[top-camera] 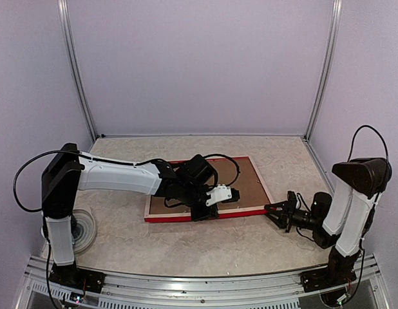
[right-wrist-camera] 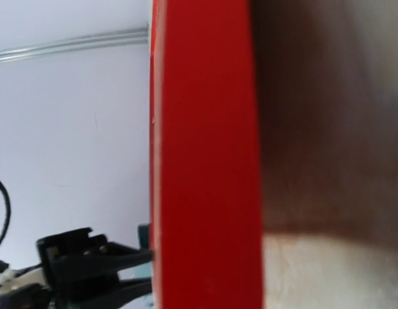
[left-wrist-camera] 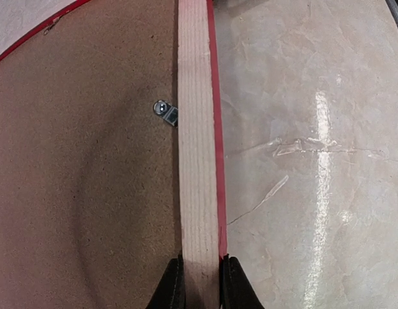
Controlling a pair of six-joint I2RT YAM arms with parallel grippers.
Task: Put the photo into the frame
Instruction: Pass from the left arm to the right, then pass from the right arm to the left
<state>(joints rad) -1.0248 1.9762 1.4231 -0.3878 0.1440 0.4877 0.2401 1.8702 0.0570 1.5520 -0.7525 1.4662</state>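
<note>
The frame (top-camera: 180,217) is face down with its near side held up off the table, its pale wood back up and a thin red edge showing. A brown backing board (top-camera: 247,180) fills it. The photo is hidden. My left gripper (top-camera: 208,207) is shut on the frame's near rail (left-wrist-camera: 196,161), with one black finger on each side (left-wrist-camera: 201,283). My right gripper (top-camera: 268,208) points at the frame's near right corner, tips touching it. In the right wrist view the red rail (right-wrist-camera: 205,161) fills the middle very close up and hides my own fingers.
A small metal tab (left-wrist-camera: 165,111) sits on the backing board beside the rail. A round clear disc (top-camera: 83,228) lies by the left arm's base. Pale enclosure walls with metal posts (top-camera: 80,77) close in the table. The left arm's black fingers (right-wrist-camera: 102,254) show behind the rail.
</note>
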